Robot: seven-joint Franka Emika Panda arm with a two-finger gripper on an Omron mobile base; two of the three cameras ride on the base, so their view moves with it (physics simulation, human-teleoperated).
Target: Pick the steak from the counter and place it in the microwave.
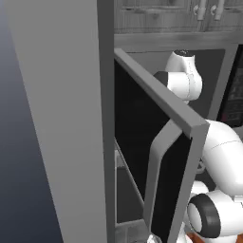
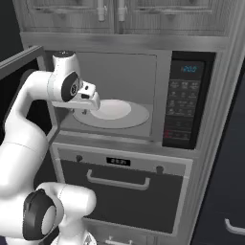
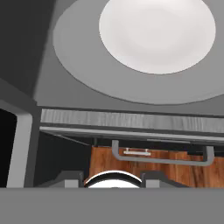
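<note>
The microwave [image 2: 119, 67] stands open, its dark-windowed door [image 1: 156, 111] swung out to the left. Inside lies the round grey turntable [image 2: 141, 119] with a white plate [image 2: 112, 109]. My gripper [image 2: 85, 110] hangs at the left front of the cavity, just outside the opening and pointing down. In the hand view the plate [image 3: 157, 30] lies ahead on the turntable [image 3: 78, 65], and my gripper [image 3: 111, 180] shows just its fingertips [image 3: 65, 179] at the bottom with nothing red between them. The steak is hidden. The counter is out of view.
The black keypad panel [image 2: 184, 103] is right of the cavity. Below it is the oven drawer with a bar handle [image 2: 117, 181]. Grey wood cabinets [image 2: 115, 14] hang above. The open door [image 2: 19, 60] stands close to my arm's left side. A tall grey panel [image 1: 61, 118] is left.
</note>
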